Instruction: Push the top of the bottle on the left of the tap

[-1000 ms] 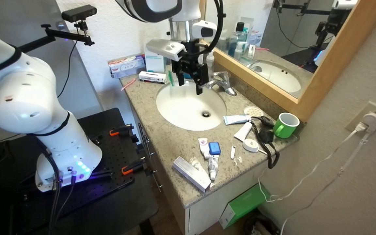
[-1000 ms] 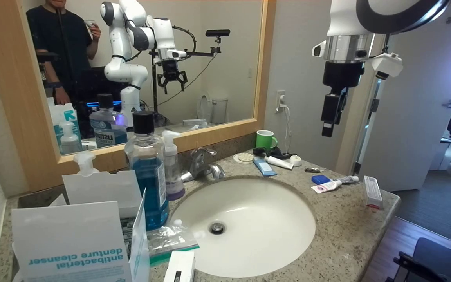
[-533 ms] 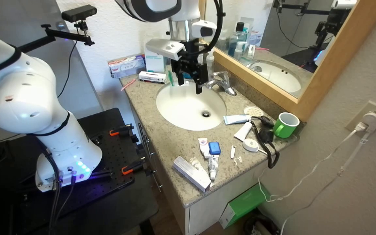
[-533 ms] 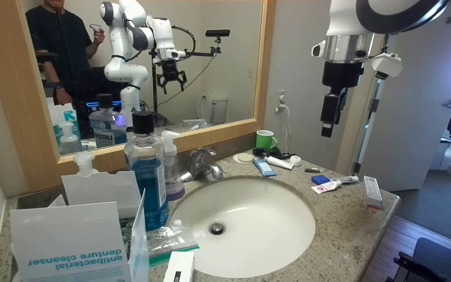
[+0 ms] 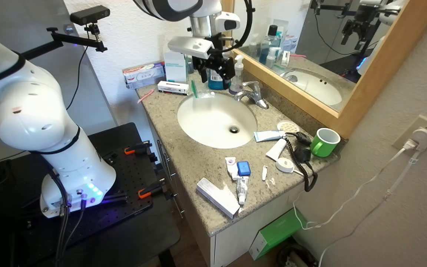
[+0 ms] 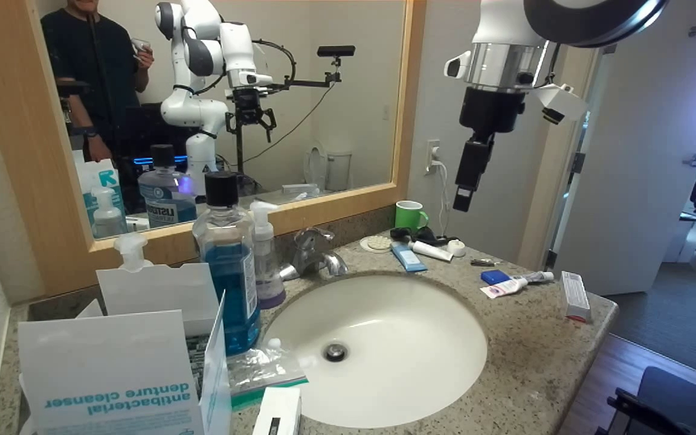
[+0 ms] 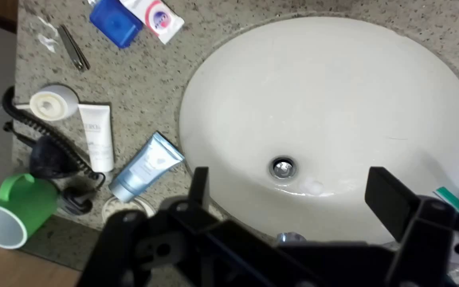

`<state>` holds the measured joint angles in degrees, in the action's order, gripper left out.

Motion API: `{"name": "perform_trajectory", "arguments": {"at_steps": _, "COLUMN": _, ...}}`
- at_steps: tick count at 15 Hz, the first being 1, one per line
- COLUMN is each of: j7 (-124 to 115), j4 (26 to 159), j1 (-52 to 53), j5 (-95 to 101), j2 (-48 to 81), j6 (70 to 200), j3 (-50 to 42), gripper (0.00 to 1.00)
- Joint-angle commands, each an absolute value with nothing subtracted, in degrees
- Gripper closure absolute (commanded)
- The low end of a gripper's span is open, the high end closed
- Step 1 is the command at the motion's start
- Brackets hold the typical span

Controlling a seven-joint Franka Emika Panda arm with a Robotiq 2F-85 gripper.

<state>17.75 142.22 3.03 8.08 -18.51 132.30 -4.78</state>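
White robot arm with black bands (image 5: pixel 35 111) had moved since half a second before. In an exterior view its steel-collared wrist (image 6: pixel 502 65) sat further left and leaned more; in an exterior view the black fingertips (image 5: pixel 225 83) sat higher in frame, uncovering more of the bottles behind. Reflected arm in the wood-framed mirror (image 6: pixel 354 96) shifted too. Speckled stone counter (image 5: pixel 172 137) and oval white sink (image 7: pixel 325 91) hadn't changed.

Black two-finger gripper (image 7: pixel 293 189): jaws spread wide, over the sink in the wrist view. See-through upright bottle of blue liquid (image 6: pixel 233 302), black cap (image 6: pixel 221 188) on, stood left of the chrome curved-spout tap (image 6: pixel 312 254) in an exterior view, well apart from the jaws. In an exterior view the gripper overlapped the bottle and hid its cap. Clear pump bottle, purplish at the base (image 6: pixel 265 263), stood between bottle and tap.

Counts, reflections excluded: 1 arm, 1 mirror, 1 sink, 4 mostly white cartons (image 5: pixel 145 75) on the counter, 1 blue-liquid bottle, 1 tap, 1 green mug with white inside (image 6: pixel 407 217), 4 squeeze tubes (image 5: pixel 269 135), 2 white pump heads (image 6: pixel 132 248), 1 small blue box (image 5: pixel 243 168), 1 metal nail clipper (image 7: pixel 73 48).
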Motion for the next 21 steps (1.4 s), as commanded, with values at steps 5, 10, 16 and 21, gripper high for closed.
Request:
{"name": "perform_trajectory", "arguments": {"at_steps": 5, "j7": 20.6, "j4": 134.4, "j1": 5.9, "j5": 5.2, "j2": -12.8, "j6": 130.6, "j3": -1.4, "gripper": 0.0}}
{"name": "perform_trajectory", "arguments": {"at_steps": 10, "j7": 19.1, "j4": 126.4, "j1": 6.1, "j5": 5.4, "j2": -8.8, "j6": 123.5, "j3": 1.2, "gripper": 0.0}}
{"name": "perform_trajectory", "arguments": {"at_steps": 16, "j7": 17.6, "j4": 115.3, "j1": 6.4, "j5": 5.2, "j2": -3.1, "j6": 112.6, "j3": 3.7, "gripper": 0.0}}
{"name": "perform_trajectory", "arguments": {"at_steps": 21, "j7": 18.6, "j4": 115.8, "j1": 6.1, "j5": 5.6, "j2": -3.2, "j6": 113.5, "j3": 4.2, "gripper": 0.0}}
